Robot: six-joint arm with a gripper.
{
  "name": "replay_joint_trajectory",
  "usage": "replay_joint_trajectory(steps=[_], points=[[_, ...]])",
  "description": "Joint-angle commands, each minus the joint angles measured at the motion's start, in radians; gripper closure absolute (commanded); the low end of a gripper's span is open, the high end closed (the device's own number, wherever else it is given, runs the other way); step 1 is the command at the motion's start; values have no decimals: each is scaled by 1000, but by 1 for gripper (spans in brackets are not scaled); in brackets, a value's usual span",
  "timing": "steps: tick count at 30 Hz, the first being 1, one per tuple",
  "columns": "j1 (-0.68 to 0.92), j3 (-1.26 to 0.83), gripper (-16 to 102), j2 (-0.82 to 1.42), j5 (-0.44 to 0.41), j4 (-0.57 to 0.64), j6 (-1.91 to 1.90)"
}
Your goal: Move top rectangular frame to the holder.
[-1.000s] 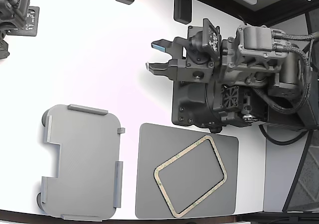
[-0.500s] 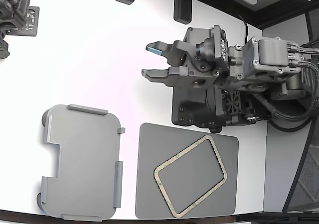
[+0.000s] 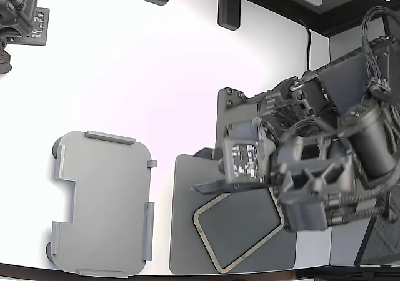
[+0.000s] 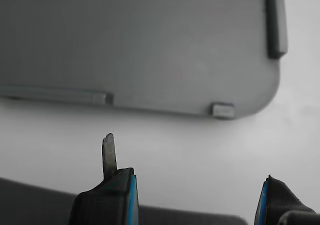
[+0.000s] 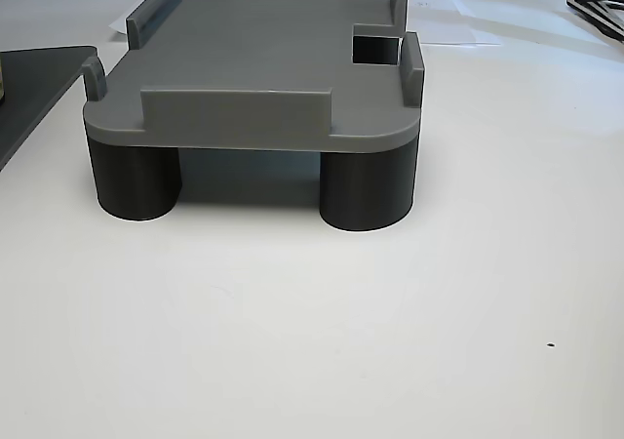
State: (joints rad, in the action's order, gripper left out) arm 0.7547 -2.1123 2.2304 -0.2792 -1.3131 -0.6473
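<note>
On the dark grey flat mat (image 3: 187,231) lies the thin tan rectangular frame with rounded corners (image 3: 215,260), turned askew to the mat's edges; its far end is hidden under the black robot arm (image 3: 325,168). Over that mat's far edge hangs the gripper (image 3: 205,168), its fingers (image 4: 116,185) spread apart and grasping nothing. Beside the mat, across a strip of bare white desk (image 3: 125,75), stands the light grey rounded-rectangular plastic tray with raised edge tabs (image 3: 103,203), raised on dark round feet (image 5: 366,190) in the other view. Nothing rests on the tray. A second dark arm (image 3: 19,12) sits far beyond the tray, at the desk's corner.
</note>
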Motion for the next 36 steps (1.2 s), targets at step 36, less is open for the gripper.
replay_joint_trajectory(steps=[36], points=[[351, 23, -10, -367, 187, -80, -29]])
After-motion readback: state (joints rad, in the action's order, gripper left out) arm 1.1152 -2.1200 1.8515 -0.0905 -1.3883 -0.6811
